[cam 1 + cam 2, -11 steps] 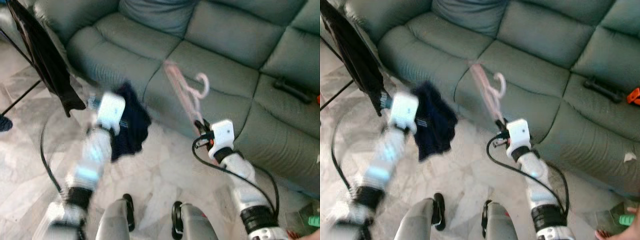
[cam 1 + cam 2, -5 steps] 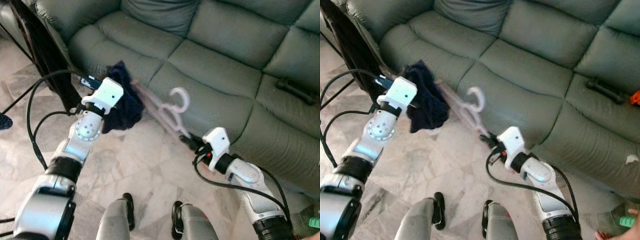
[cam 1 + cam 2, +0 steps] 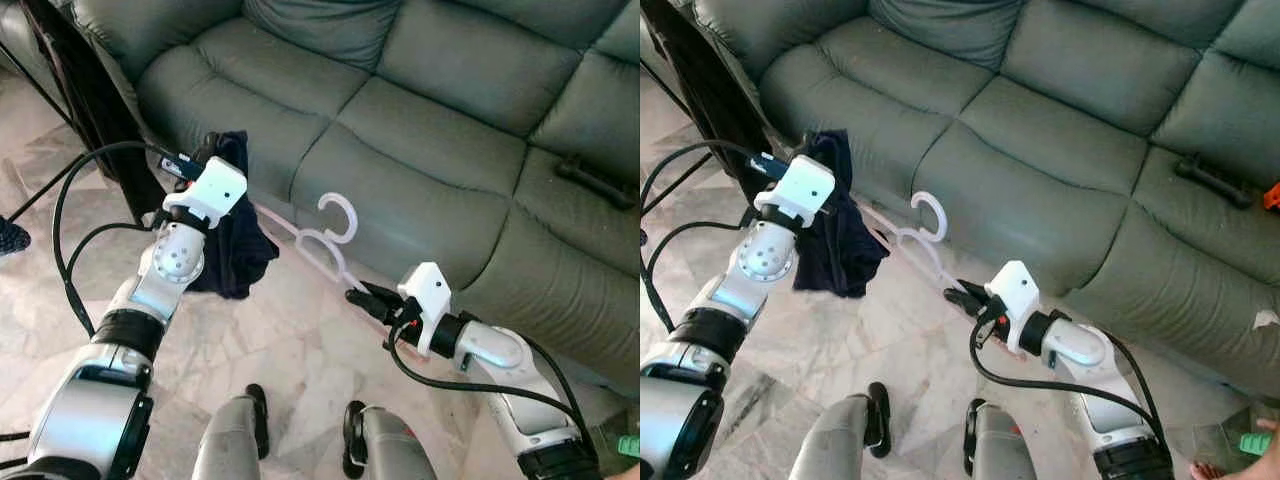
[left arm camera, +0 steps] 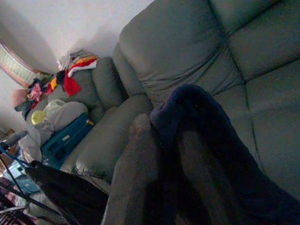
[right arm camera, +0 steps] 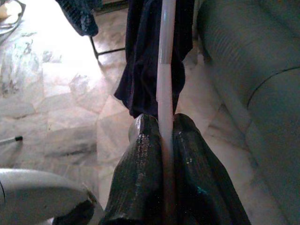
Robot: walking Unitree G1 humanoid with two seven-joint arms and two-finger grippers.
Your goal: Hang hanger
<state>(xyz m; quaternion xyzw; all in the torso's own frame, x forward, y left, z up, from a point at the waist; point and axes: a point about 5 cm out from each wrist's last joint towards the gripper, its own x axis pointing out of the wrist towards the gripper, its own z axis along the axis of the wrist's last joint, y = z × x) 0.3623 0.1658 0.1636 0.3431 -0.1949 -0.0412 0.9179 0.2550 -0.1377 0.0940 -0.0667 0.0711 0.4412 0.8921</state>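
Pale pink, the hanger (image 3: 318, 243) stretches before the green sofa (image 3: 430, 110); my right gripper (image 3: 362, 298) clamps its near end, and my left gripper (image 4: 164, 154) grips a navy garment (image 3: 230, 240).

Grey-green sofa (image 3: 450, 120), marble floor (image 3: 290, 340), black object (image 3: 598, 182) on seat, clothes heap (image 4: 70, 75)

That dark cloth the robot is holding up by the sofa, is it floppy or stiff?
Probably floppy: the dark cloth hangs in loose folds below the left gripper, which is shut on it. It looks light, since it droops freely from that one grip. By contrast, the pink hanger pinched by the right gripper keeps its shape, so likely rigid.
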